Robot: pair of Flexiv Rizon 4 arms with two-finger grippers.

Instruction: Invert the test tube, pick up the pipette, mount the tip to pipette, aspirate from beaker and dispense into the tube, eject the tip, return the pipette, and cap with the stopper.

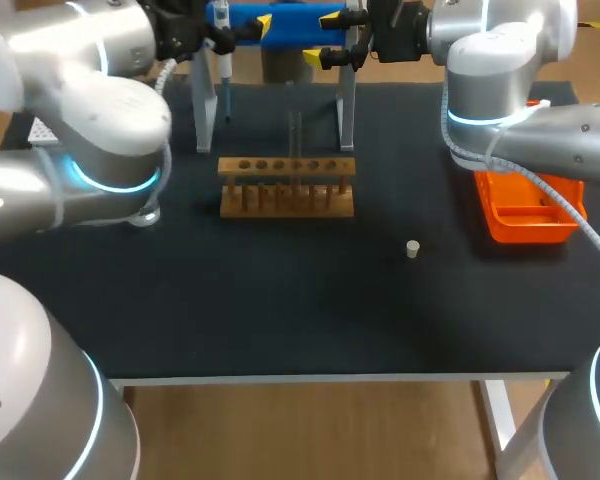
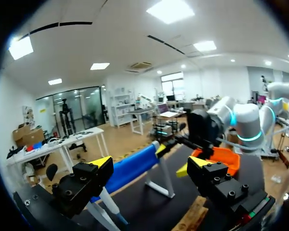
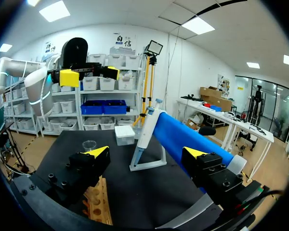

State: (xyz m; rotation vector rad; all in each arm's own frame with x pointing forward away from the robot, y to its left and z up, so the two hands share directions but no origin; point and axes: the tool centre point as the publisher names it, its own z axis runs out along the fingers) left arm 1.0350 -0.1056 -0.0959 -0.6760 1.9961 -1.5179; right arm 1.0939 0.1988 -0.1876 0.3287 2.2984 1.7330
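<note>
one pipette (image 3: pixel 145 131) resting on blue stand (image 1: pixel 290 18). one tube (image 1: pixel 295 135) standing in wooden rack (image 1: pixel 285 190). one stopper (image 1: pixel 412 249) lying on bench (image 1: pixel 280 300). left pincer (image 2: pixel 147 166) and right pincer (image 3: pixel 147 152) both hanging released, gripping nothing.

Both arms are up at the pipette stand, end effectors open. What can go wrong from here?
1. The left end effector and right end effector face each other across the blue stand; they may clash when one goes for the pipette.
2. The faint glass test tube in the wooden rack stands just before the stand; a lowering arm might knock it.
3. The stopper lies loose and could get nudged away.
</note>
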